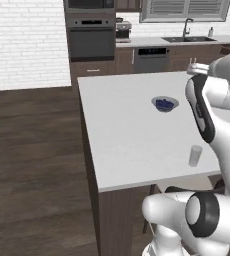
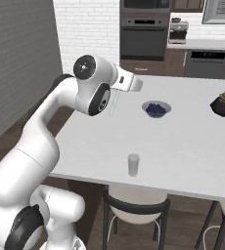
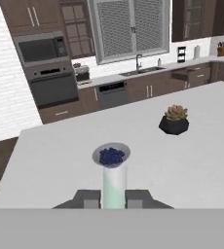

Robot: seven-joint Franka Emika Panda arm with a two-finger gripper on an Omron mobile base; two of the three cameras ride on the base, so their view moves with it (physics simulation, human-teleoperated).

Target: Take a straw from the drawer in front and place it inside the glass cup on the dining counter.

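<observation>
My gripper (image 3: 114,198) is shut on the straw (image 3: 114,185), a pale stick that rises between the two dark fingertips (image 3: 89,198). In the right base view the hand (image 2: 133,84) hangs over the far left part of the dining counter (image 2: 192,146), with the straw (image 2: 113,103) slanting down below it. The glass cup (image 2: 133,164) stands upright near the counter's near edge, well short of the hand and apart from it. It also appears in the left base view as the glass cup (image 1: 195,155). A pulled-out drawer (image 3: 184,74) shows in the far cabinets.
A shallow bowl with blue contents (image 2: 156,108) sits mid-counter, straight ahead of the fingers. A dark pot with a plant (image 3: 174,121) stands further right. Stools (image 2: 134,207) are tucked under the near edge. Oven and sink counter line the back wall.
</observation>
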